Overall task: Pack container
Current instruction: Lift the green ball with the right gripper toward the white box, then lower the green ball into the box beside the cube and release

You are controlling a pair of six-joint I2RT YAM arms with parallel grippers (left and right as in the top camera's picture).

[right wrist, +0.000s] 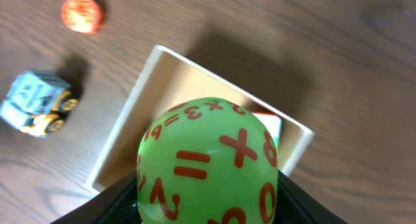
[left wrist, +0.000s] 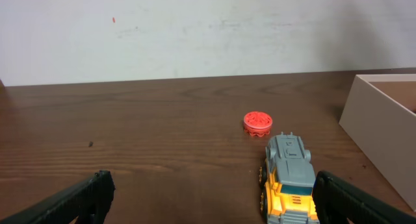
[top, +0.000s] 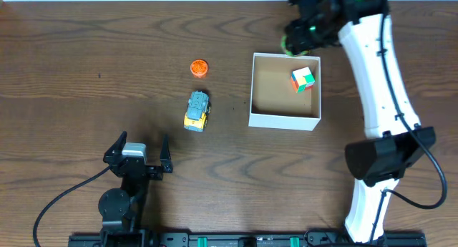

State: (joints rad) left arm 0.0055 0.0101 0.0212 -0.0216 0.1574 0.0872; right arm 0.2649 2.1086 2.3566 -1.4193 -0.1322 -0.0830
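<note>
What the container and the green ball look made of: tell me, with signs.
The container: likely thin cardboard, matte white walls with crisp corners, plain brown floor. The green ball: probably plastic or foam, smooth with a slight sheen, red numbers and signs printed on; which one, the look leaves open.

A robotics lab bench is probably shown, little of the room being seen. Two robot arms (top: 379, 82) are mounted on a black rail (top: 236, 240) at a wood-grain table (top: 71, 61) backed by a bare white wall (left wrist: 195, 36). A container (top: 283, 122) and a toy truck (top: 197, 109) are laid out on it.
</note>
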